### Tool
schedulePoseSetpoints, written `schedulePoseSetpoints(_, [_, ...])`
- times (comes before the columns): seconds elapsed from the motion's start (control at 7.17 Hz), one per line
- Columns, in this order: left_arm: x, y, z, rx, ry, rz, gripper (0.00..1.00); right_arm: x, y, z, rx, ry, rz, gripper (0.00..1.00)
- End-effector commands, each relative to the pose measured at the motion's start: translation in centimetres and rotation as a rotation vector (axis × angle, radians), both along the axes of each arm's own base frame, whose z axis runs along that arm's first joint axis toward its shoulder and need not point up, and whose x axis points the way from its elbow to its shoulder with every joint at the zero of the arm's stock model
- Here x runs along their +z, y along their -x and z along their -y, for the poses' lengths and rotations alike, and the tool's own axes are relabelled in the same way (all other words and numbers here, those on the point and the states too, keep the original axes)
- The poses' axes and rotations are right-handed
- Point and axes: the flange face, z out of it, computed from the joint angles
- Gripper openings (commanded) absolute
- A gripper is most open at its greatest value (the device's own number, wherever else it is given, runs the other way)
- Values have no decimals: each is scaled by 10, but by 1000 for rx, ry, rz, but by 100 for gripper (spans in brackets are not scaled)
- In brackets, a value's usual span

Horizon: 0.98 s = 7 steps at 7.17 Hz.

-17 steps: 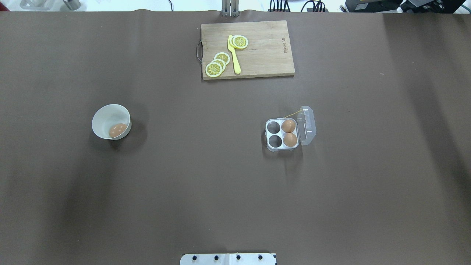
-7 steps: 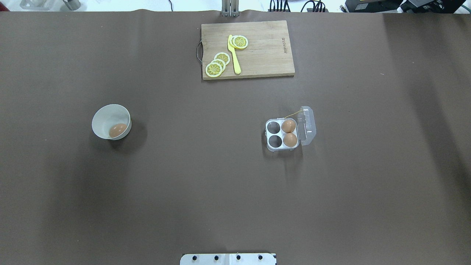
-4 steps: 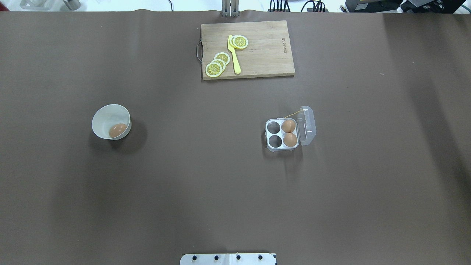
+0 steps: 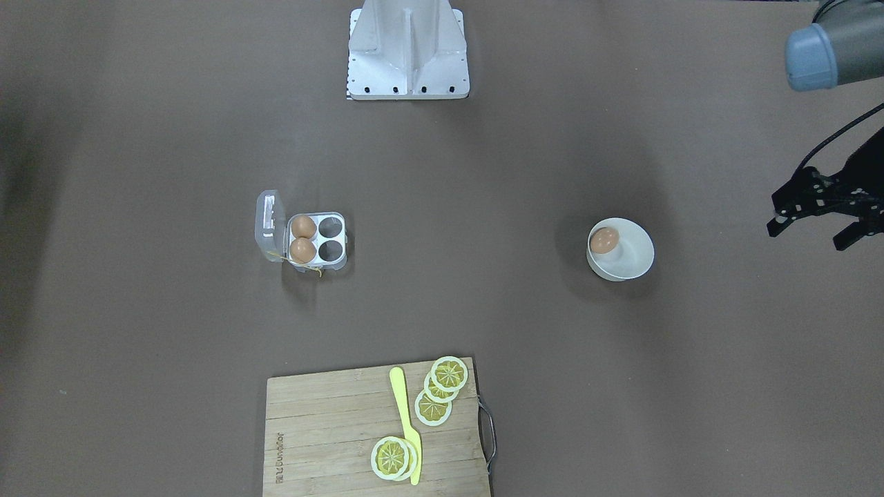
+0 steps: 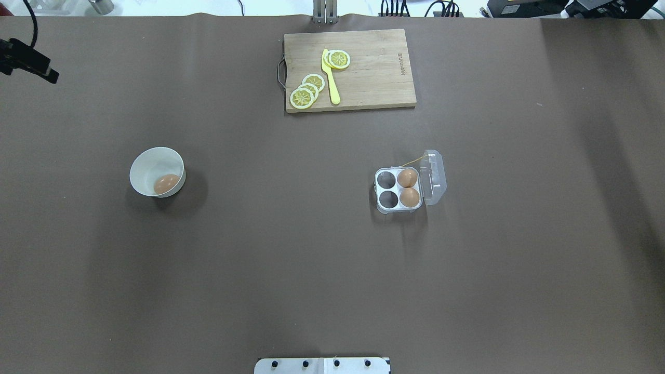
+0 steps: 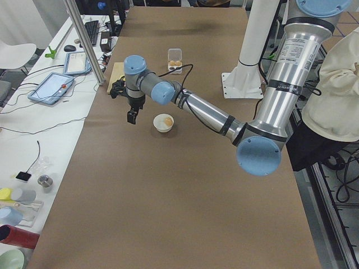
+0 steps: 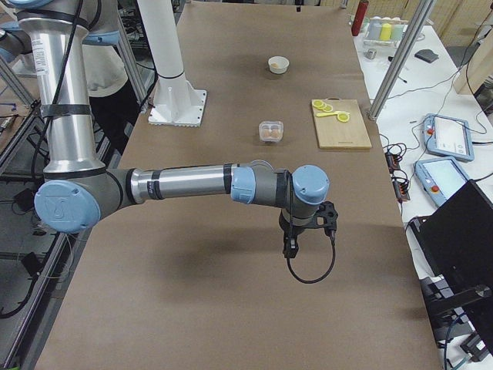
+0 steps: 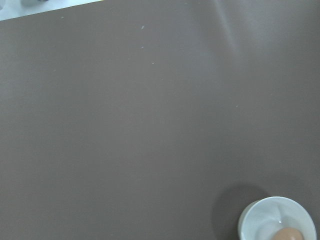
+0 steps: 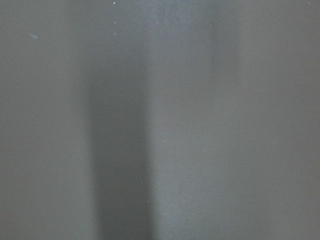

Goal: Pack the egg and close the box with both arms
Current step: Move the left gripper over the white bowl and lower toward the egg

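One orange-brown egg (image 5: 166, 183) lies in a white bowl (image 5: 147, 160) on the left half of the table. The clear box (image 5: 378, 190) sits right of centre, its lid (image 5: 435, 176) swung open to the right. Two eggs (image 5: 407, 177) fill its right cells and the two left cells are empty. My left gripper (image 4: 806, 236) hangs open and holds nothing, off to the outer side of the bowl (image 4: 632, 266); it shows at the overhead view's top left edge. My right gripper (image 7: 291, 248) shows only in the exterior right view, far from the box (image 7: 271, 129), and it holds nothing, but I cannot tell whether it is open or closed.
A wooden cutting board (image 5: 374, 78) with lemon slices (image 5: 306, 91) and a yellow knife (image 5: 330, 78) lies at the far middle. The white robot base (image 4: 407, 48) stands at the near edge. A person (image 6: 342, 84) stands beside the robot.
My left gripper has come into the overhead view at the top left edge. The bowl, the eggs and the box have not moved.
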Motion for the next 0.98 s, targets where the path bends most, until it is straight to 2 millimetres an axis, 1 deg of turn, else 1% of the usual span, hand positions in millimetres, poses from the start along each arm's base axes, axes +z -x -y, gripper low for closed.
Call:
schedulePoseSetpoints(0.0, [-30,-59,5,12,56,-42,98,1,0,0,0,3,1,100])
schedulePoseSetpoints(0.14, [-32,-65,7,11,25,-41,98,0,0,1,0,2,1,100])
schedulePoseSetpoints(0.28, [-19,-84,11,-12,26,-26,98,2,0,-1,1,6,6,100])
schedulePoseSetpoints(0.42, [-16,-98,10,-35,16,3,97,1,1,-1,2,4,7,100])
schedulePoseSetpoints(0.56, [-15,-110,6,-43,6,30,97,2,1,-1,2,6,7,100])
schedulePoseSetpoints(0.7, [-18,-118,3,-59,38,21,97,2,1,-1,1,5,7,100])
schedulePoseSetpoints(0.84, [-21,-149,-8,-36,65,15,96,3,1,-2,2,9,7,100])
